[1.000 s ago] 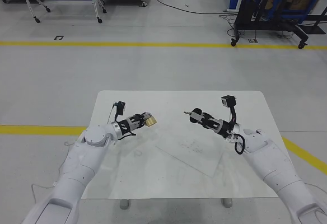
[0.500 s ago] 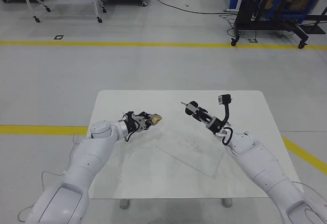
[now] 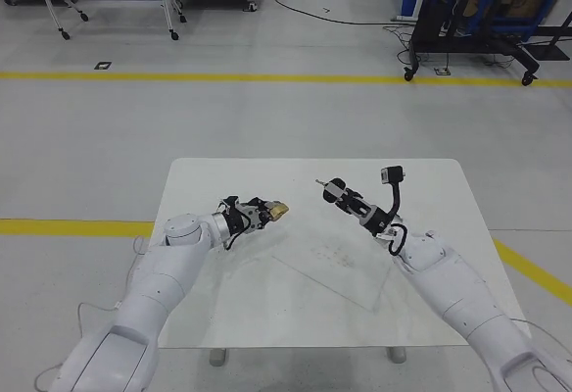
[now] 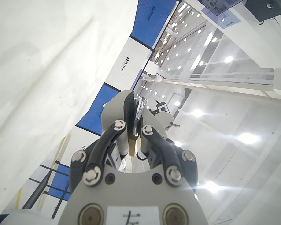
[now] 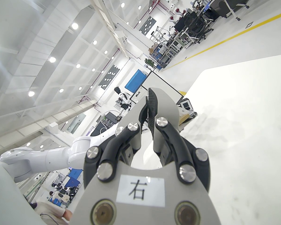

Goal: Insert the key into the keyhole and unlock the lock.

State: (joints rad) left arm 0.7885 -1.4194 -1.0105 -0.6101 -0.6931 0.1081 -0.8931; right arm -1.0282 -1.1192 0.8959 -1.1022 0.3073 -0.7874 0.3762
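On the left side of the white worktop we see the left tool held above the surface, pointing toward the middle. Its fingers are closed narrowly on the brass lock, which juts out past the fingertips toward the other arm. In the left wrist view the left tool has the lock clamped between its two pads. The brass body juts out past the pads and the silver shackle end lies up between the fingertips.

Between the two arms there is a bare gap of worktop, so lock and key are near each other but apart. Below that gap lies what looks to us like a thin, clear sheet, flat on the surface.

To the right of the gap, the right tool is also raised off the worktop and angled back toward the lock. It is pinched nearly shut on the key, whose thin metal tip pokes out in front. In the right wrist view the right tool has its pads pressed close together. The brass lock shows just past one finger.
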